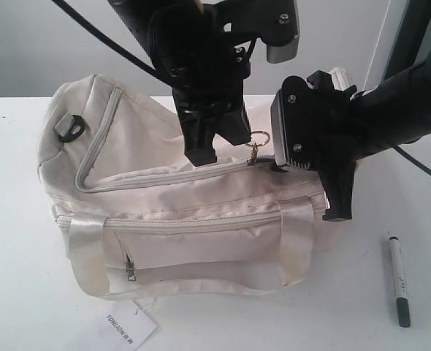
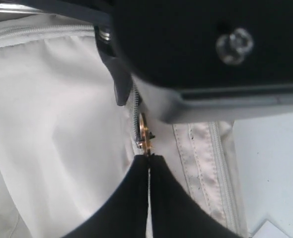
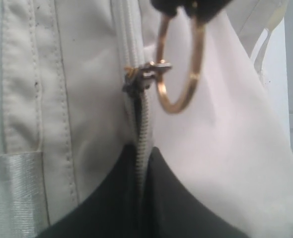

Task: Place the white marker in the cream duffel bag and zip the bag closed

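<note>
The left gripper (image 2: 147, 157) is pinching the key ring (image 3: 176, 108), the right gripper (image 3: 142, 154) is clamping the cream duffel bag's (image 1: 201, 197) zipper beside it, while the white marker (image 1: 399, 279) is lying unpacked, well apart from both.

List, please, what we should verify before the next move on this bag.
1. Left gripper shut on the ring: ok.
2. Right gripper pinching the bag at the zipper, just beside the slider: ok.
3. Zipper open enough for the marker: not ok, it looks closed along its length.
4. Marker clear of both arms, lying on the table beside the bag: ok.
5. Fabric clear of the zipper's teeth: cannot tell.
</note>
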Controlling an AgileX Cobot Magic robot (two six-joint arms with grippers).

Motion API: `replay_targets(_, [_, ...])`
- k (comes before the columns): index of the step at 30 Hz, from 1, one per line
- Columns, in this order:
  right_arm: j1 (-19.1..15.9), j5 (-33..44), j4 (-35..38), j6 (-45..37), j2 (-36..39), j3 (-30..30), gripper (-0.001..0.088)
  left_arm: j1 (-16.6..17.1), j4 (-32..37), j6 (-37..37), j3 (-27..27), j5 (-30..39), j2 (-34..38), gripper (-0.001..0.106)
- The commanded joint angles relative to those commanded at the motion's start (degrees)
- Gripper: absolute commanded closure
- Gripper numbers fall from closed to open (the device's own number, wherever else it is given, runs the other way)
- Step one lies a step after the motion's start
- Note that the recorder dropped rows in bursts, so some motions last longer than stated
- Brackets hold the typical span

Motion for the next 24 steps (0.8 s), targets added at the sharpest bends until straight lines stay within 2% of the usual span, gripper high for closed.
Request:
replay_targets(5, [0.0, -0.5, 0.0, 2.3, -1.4, -0.1, 0.0868, 0.0, 3.1, -1.3, 0.0, 4.3, 0.0, 0.105])
replay_targets(13, [0.0, -2.2, -0.1, 4.3, -2.3, -0.1, 0.0868, 0.1, 10.0, -7.3, 0.0, 9.1, 0.0, 0.105])
replay_targets(18, [0.0, -2.8, -0.1, 4.8, -2.3, -0.1, 0.0868, 0.6, 10.4, -8.2, 0.1, 11.3, 0.1, 0.105])
replay_targets(24, [0.0, -3.2, -0.1, 4.8, -2.3, -0.1, 0.0868, 3.3, 10.7, -8.7, 1.4, 11.3, 0.1, 0.105])
